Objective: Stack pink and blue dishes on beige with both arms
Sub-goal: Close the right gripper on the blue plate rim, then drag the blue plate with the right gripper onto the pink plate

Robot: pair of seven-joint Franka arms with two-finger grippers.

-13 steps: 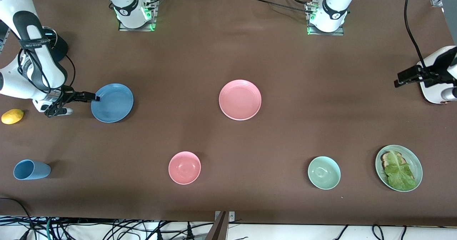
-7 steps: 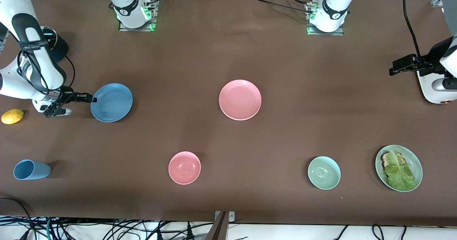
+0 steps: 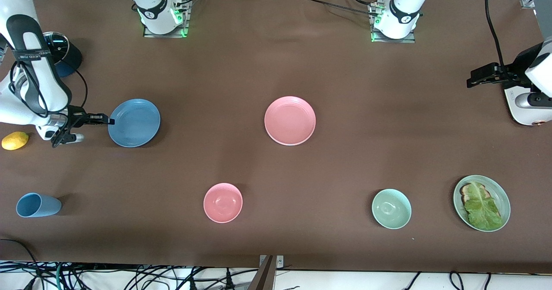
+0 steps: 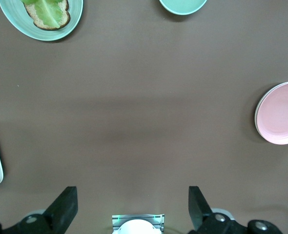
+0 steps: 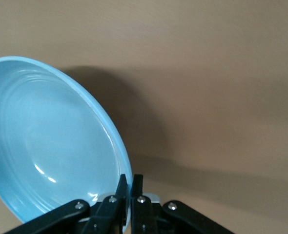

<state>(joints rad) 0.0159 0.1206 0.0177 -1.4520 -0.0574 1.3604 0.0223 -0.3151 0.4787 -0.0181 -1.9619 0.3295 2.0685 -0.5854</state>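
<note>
The right tool [image 3: 108, 120] pinches the blue plate's [image 3: 134, 123] rim near the right arm's end of the desk [image 3: 276, 65]. It should lift level so the plate cannot slip. The left tool [image 4: 133, 207] hangs wide open over bare desk. The pink plate [image 3: 290, 120] sits mid-desk; no beige plate shows.

My gripper [image 5: 130, 187] pinches the rim of the blue plate [image 5: 46, 146], one finger on the inner face and the other on the outer. The plate stands tilted off the brown table [image 5: 212, 73], its ringed hollow facing my camera, and throws a dark shadow on the cloth beside it.
</note>
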